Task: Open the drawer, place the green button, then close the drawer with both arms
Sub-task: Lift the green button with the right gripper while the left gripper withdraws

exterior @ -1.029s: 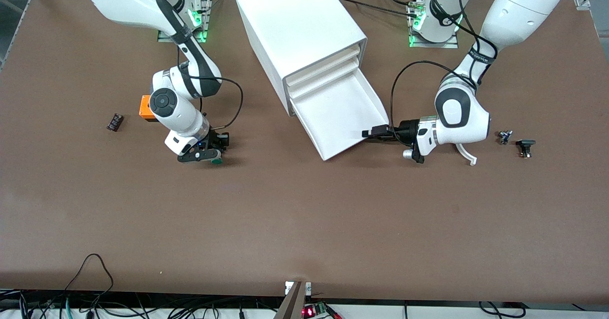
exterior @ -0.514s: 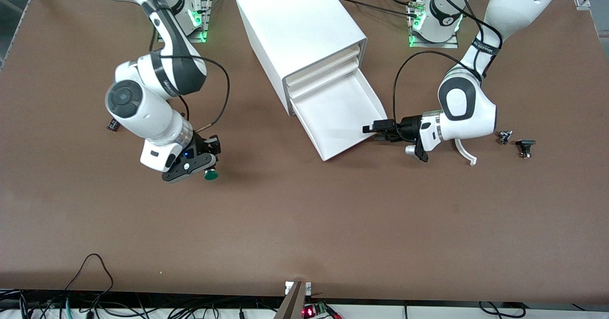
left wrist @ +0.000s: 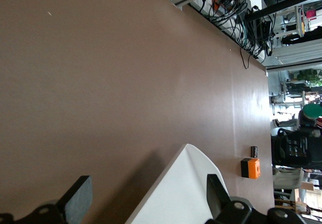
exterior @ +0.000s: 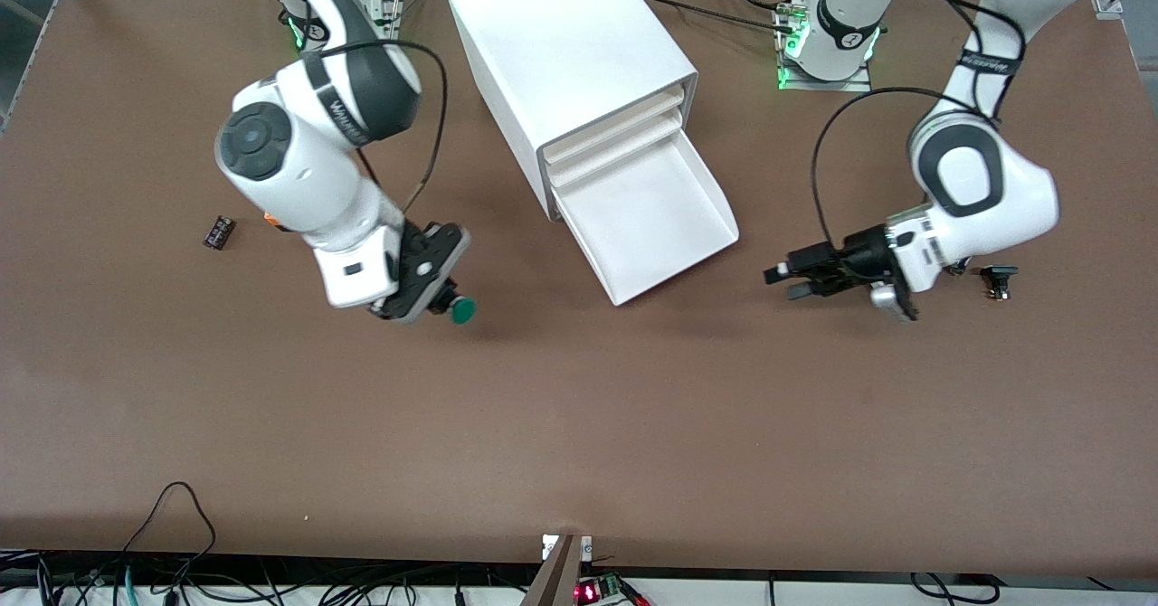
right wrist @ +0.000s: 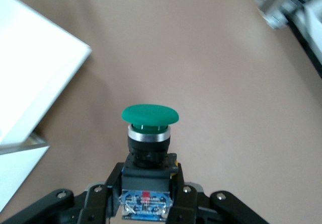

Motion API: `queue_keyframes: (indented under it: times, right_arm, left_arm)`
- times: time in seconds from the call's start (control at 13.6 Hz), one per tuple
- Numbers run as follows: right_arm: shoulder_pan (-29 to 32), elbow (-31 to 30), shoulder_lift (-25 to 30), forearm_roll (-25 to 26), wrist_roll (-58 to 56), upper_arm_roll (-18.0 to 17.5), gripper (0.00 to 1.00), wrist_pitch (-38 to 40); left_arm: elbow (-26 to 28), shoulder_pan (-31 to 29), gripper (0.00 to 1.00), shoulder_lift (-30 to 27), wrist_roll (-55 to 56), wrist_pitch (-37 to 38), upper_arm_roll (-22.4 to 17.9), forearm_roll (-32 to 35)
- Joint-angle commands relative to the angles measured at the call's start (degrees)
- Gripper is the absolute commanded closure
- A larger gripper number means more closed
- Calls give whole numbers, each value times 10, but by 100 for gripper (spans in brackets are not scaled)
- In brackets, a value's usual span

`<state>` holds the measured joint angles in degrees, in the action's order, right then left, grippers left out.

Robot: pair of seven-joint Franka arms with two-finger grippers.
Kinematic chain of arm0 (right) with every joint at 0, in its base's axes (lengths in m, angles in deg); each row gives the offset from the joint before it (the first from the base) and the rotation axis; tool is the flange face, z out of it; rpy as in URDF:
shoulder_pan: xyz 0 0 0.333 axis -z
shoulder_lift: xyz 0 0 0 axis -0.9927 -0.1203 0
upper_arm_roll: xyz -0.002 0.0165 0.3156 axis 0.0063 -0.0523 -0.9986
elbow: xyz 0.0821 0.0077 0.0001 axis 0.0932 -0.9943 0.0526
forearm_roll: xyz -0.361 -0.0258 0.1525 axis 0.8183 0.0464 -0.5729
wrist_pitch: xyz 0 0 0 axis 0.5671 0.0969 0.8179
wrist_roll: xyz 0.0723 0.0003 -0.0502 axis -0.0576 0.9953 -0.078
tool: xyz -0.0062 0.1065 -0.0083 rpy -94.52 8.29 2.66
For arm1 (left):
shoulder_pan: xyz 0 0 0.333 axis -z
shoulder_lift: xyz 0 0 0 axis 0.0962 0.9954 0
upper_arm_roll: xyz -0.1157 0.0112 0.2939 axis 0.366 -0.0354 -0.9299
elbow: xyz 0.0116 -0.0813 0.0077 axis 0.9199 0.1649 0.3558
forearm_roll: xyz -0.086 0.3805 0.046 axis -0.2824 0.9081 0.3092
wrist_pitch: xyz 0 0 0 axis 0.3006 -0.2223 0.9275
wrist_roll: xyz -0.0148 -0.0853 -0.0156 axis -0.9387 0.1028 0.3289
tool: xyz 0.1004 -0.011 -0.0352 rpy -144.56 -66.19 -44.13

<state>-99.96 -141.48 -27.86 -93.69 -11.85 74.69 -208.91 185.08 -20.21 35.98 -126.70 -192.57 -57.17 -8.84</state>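
The white cabinet has its lowest drawer pulled out, and the tray shows nothing in it. My right gripper is shut on the button and holds it above the table, off the drawer's corner toward the right arm's end. The right wrist view shows the green cap pointing away from the gripper, with the black body clamped between the fingers. My left gripper is open and empty above the table, apart from the drawer toward the left arm's end. The left wrist view shows its gripper spread wide, facing the drawer's corner.
An orange cube is mostly hidden by the right arm and shows in the left wrist view. A small black part lies near the right arm's end. Another black part lies by the left arm's wrist.
My right gripper lifted the button off the table and carried it toward the drawer. My left gripper let go of the drawer's front corner and drew back toward the left arm's end.
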Motion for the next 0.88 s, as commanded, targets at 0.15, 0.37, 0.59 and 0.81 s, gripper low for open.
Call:
queue_keyframes:
  times: [0.15, 0.37, 0.59, 0.81]
  right_arm:
    - [-43, 69, -53, -2, -141, -35, 75, 13]
    - [-90, 97, -86, 26, -181, -46, 75, 14]
    - [-194, 154, -149, 125, -187, -26, 74, 48]
    - [-226, 165, -187, 125, -229, -11, 74, 47]
  left_arm:
    - [-65, -27, 0, -56, 9, 39, -27, 238]
    - [-138, -26, 0, -68, 12, 116, -51, 364]
    - [-260, -16, 0, -83, 166, 269, -52, 588]
    - [-290, -10, 0, -84, 225, 318, -50, 642]
